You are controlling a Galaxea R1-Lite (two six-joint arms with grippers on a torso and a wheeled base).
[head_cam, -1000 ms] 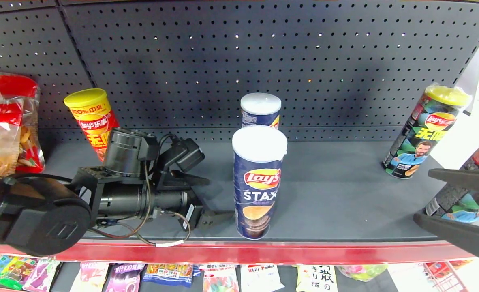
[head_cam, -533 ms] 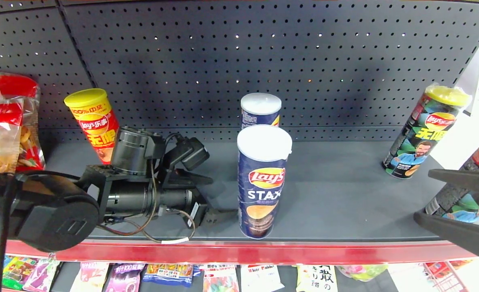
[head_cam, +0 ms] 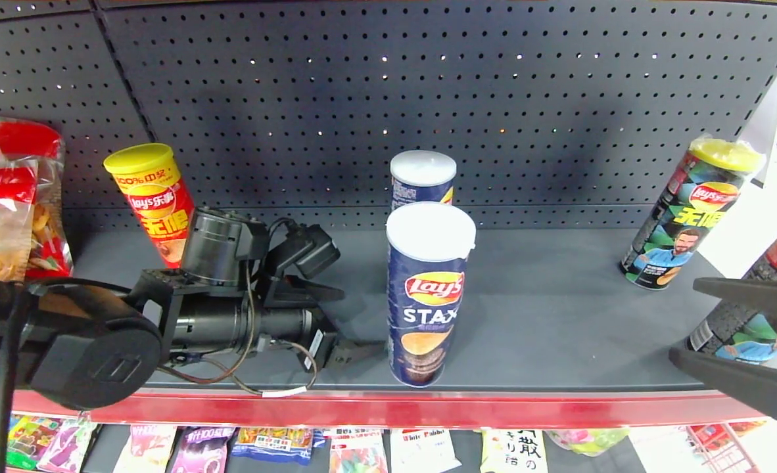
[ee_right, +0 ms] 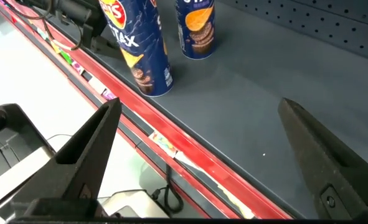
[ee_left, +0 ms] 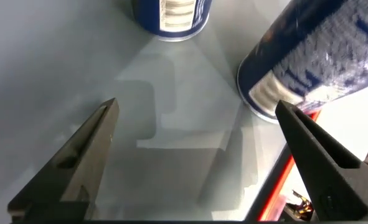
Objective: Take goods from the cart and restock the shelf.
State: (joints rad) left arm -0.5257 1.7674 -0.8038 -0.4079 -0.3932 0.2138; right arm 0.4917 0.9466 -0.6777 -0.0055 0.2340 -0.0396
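Blue can point(head_cam: 430, 295) shifted right, left hand point(head_cam: 363, 320) advanced — spread wide

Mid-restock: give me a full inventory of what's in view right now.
front chip can: one, blue with white lid, mid-shelf near the front
rear chip can: one, same colours, behind it
yellow-lidded can: one, red and yellow, back left
green can: one, yellow lid, back right
partly hidden can: one, far right edge
snack bags: two, red, far left
packets: several, mixed colours, shelf below
shelf: one, grey with red edge
left gripper: open, black, beside the front chip can
right gripper: open, black, shelf's right front corner
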